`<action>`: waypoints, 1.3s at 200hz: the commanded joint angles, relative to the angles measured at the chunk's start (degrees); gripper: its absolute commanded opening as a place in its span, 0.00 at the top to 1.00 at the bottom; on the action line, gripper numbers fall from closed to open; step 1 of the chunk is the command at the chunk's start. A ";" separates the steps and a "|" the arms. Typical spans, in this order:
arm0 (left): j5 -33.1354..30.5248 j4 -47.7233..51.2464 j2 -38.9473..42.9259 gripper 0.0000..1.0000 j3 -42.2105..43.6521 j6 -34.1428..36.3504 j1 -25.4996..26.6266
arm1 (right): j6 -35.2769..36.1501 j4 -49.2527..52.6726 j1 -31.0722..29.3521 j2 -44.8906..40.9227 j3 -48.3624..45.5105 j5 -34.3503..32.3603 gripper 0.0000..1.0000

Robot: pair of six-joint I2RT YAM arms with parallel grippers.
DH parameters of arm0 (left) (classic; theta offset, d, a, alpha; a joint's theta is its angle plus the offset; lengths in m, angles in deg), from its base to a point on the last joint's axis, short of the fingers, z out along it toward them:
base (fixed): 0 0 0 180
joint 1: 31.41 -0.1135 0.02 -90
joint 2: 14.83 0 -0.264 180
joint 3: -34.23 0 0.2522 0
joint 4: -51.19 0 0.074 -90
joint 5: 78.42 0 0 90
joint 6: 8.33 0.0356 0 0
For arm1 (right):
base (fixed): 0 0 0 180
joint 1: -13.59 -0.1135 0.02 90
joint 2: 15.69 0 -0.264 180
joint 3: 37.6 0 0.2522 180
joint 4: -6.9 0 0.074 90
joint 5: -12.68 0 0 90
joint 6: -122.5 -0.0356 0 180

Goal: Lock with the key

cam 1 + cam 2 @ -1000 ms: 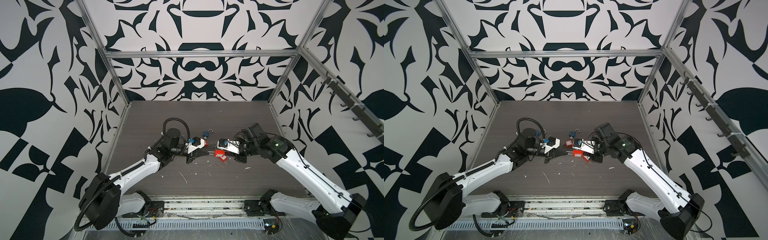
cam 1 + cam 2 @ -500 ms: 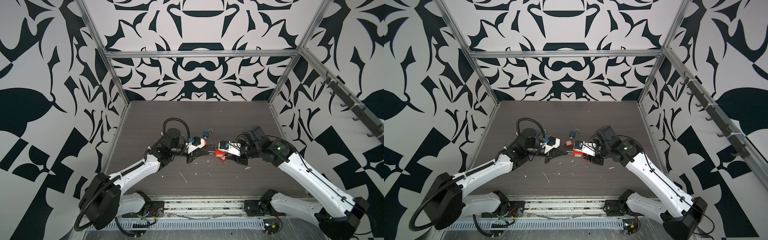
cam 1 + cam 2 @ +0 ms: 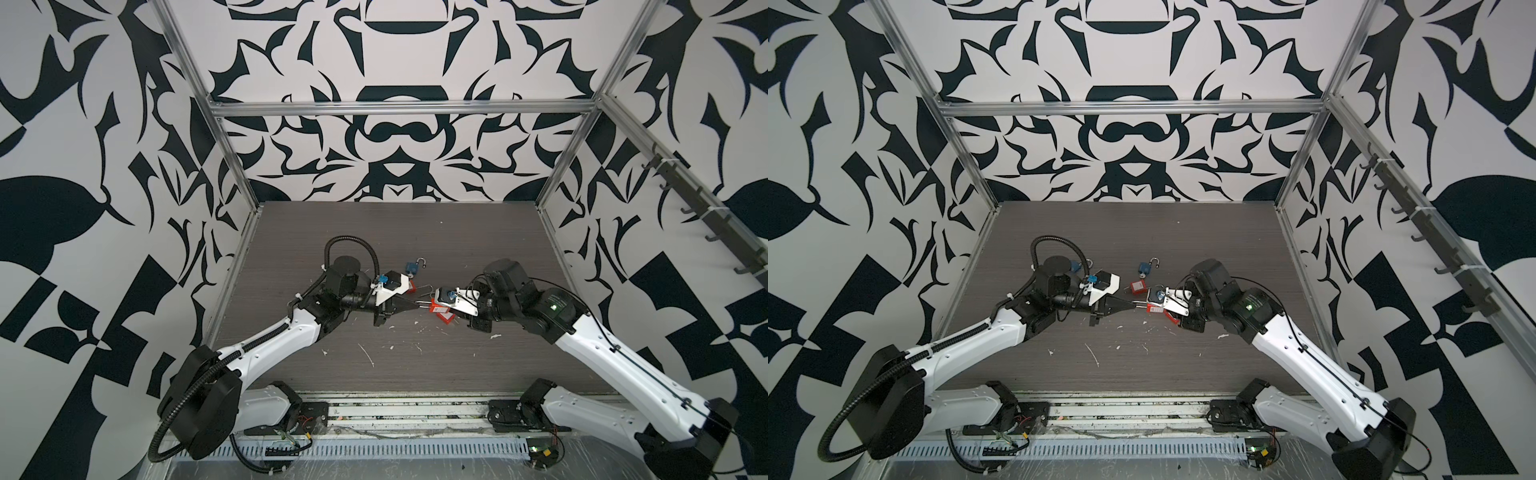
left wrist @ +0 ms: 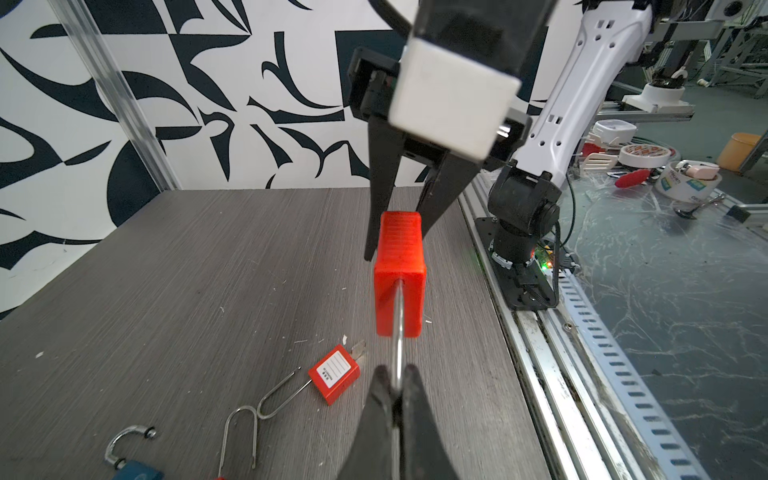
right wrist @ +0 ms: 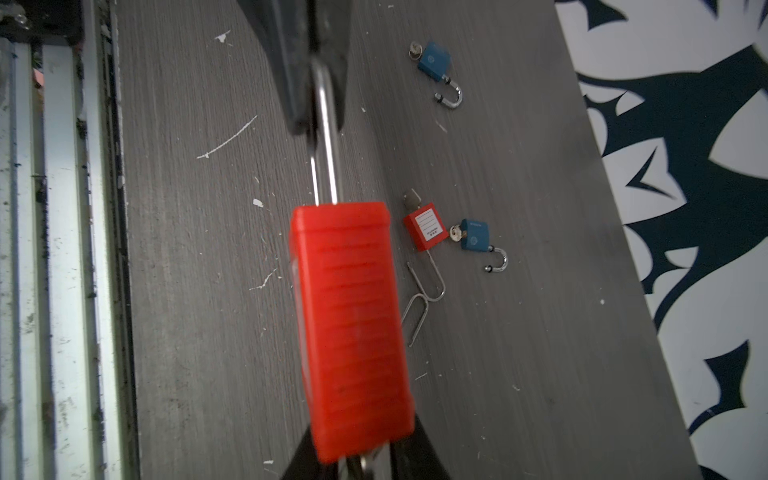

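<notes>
Left gripper (image 4: 395, 376) is clamped on the shackle (image 4: 399, 332). Red lock (image 4: 400, 286) hangs above the table (image 4: 187, 291), spanning both grippers. Right gripper (image 4: 397, 245) is narrow, fingers (image 4: 374, 208) flanking the lock's far end; whether it grips, cannot tell.

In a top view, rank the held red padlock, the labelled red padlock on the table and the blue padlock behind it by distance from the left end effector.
1. held red padlock: shackle pinched in the left end effector.
2. labelled red padlock: on the table, just behind.
3. blue padlock: farther back, shackle open.
</notes>
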 commanded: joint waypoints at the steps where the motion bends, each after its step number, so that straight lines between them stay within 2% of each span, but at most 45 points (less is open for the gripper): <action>1: 1.69 -2.00 -0.58 1.00 -1.74 -1.61 0.20 | 2.10 -4.74 -0.27 -4.20 -0.96 -1.11 0.77; 39: 2.53 -1.96 -0.85 1.00 -2.11 -1.12 0.20 | 2.29 -1.93 -0.27 -6.00 0.37 -1.83 0.65; 62: 2.86 0.16 -0.85 1.00 -2.62 0.53 0.20 | 2.32 4.11 -0.27 -4.07 4.35 -0.17 0.64; 90: 3.40 0.81 -0.85 1.00 -2.90 1.02 0.20 | 1.86 10.36 -0.25 0.18 8.67 2.39 0.68; 138: 4.09 1.03 -2.64 1.00 -3.35 1.50 0.30 | 0.37 10.30 -0.30 2.54 10.23 5.20 0.78; 177: 3.90 2.19 -2.37 1.00 -3.44 2.79 0.30 | 1.30 13.25 -0.26 3.40 11.28 5.64 0.92; 240: 4.16 3.49 -1.73 1.00 -3.17 4.20 0.33 | 3.93 17.09 -0.04 4.02 11.30 3.75 0.94; 260: 4.42 3.98 -1.73 1.00 -2.95 4.70 0.32 | 5.48 17.13 0.58 3.70 10.41 3.56 0.98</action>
